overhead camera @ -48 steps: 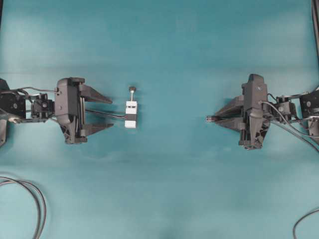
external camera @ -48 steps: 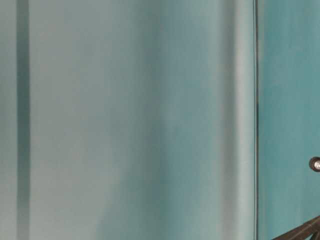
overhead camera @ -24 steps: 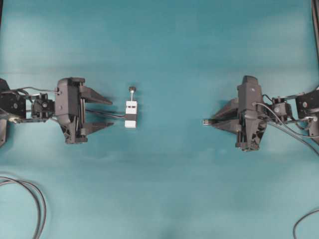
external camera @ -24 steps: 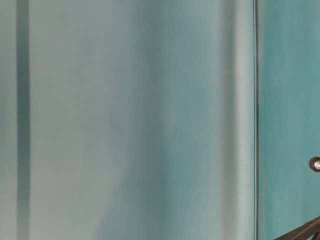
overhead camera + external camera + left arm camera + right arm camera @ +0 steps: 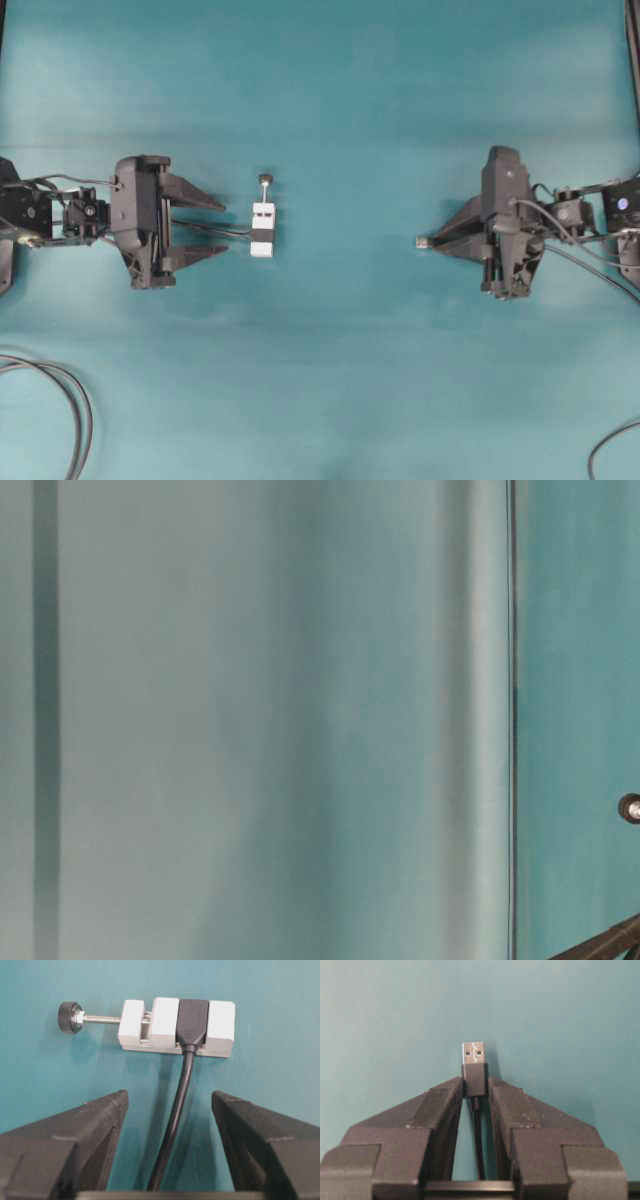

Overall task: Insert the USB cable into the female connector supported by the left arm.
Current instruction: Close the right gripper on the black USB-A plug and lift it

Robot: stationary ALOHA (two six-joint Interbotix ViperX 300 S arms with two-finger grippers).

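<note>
Facing female connector (image 5: 262, 229), USB cable (image 5: 474, 1069) well apart

Even, soft light, with no glare.
Overhead view slightly hazy; table-level view a blurred teal smear; wrist views sharp, faint shadows underneath.

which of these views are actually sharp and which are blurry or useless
Left wrist view: sharp, with the female connector crisp and soft shadows beneath it. Right wrist view: sharp on the USB cable plug, with the near fingers slightly soft. Overhead view: evenly lit but coarse, so small parts look mushy. Table-level view: mostly smeared teal streaks, showing nothing of the task.
</note>
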